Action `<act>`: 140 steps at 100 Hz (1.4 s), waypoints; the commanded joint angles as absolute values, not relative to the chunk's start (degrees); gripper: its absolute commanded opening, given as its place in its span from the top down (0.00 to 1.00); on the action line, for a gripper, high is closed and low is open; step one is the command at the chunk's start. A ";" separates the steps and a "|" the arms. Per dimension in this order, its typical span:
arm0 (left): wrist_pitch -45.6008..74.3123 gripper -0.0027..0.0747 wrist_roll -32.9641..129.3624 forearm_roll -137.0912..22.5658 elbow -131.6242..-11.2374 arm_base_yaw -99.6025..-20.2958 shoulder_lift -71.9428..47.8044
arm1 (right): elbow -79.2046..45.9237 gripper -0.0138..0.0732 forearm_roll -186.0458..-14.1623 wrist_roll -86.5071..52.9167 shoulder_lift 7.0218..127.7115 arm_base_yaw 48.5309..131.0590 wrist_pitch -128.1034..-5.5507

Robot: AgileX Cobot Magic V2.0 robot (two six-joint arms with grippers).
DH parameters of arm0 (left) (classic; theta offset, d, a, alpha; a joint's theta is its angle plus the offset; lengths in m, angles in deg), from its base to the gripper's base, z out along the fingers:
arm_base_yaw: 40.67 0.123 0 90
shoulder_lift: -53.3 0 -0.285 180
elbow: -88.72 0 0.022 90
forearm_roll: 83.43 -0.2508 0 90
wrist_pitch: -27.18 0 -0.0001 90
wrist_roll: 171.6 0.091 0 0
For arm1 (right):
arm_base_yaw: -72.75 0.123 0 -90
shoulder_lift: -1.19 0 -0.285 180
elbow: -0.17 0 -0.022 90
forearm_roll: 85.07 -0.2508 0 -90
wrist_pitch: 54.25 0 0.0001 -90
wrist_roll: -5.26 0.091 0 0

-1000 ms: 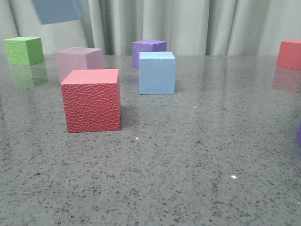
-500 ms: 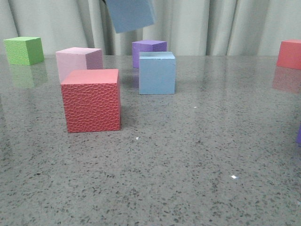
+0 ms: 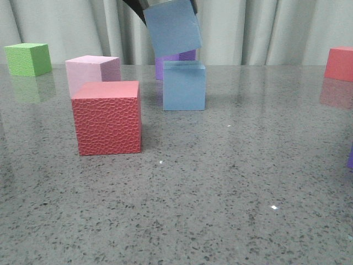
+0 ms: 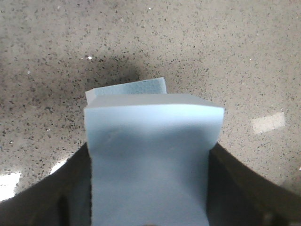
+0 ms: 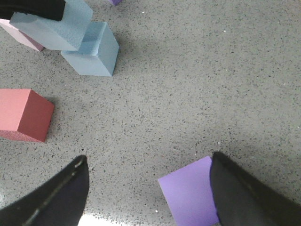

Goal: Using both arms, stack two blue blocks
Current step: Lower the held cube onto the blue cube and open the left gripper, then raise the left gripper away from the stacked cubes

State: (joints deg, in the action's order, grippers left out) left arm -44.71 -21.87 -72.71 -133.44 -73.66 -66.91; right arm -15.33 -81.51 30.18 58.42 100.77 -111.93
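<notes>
The counter [image 3: 231,182] is grey speckled stone, with pale curtains [image 3: 253,27] behind it. There are 2 blue blocks: the resting blue block [image 3: 184,85] stands on the counter, and the lifted blue block [image 3: 172,26] hangs tilted just above it, clamped in the left pincer [image 4: 148,207]. The right pincer [image 5: 148,188] is spread wide and holds nothing, beside 1 purple cube [image 5: 188,195].

One pale blue block [image 3: 184,86] sits upright on the table. The other blue block [image 3: 172,28] hangs tilted in the air just above it, slightly to the left, not touching.
</notes>
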 commanded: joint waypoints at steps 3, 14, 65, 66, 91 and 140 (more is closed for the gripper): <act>-43.97 0.83 -22.52 -71.67 -135.25 -74.35 -64.38 | -14.03 0.23 -80.39 29.65 57.83 100.68 -108.27; -43.04 0.83 -22.52 -71.41 -135.25 -74.63 -64.74 | -14.03 0.23 -80.39 29.65 57.83 100.68 -108.27; -41.44 0.66 -22.52 -71.10 -135.25 -74.63 -65.51 | -14.03 0.23 -80.39 29.65 57.83 100.68 -108.33; -41.35 0.65 -22.52 -71.10 -135.25 -74.63 -65.51 | -14.03 0.23 -80.39 29.65 57.83 100.68 -108.33; -41.11 0.42 -21.06 -70.38 -135.25 -74.63 -65.51 | -14.03 0.23 -80.39 29.65 57.83 100.68 -108.33; -42.44 0.31 -21.06 -71.47 -138.76 -74.63 -65.40 | -14.03 0.23 -80.39 29.65 57.83 100.68 -108.61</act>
State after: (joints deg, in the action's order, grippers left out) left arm -44.07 -21.17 -71.83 -136.78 -74.12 -68.73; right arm -15.33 -81.51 30.18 58.42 100.77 -111.93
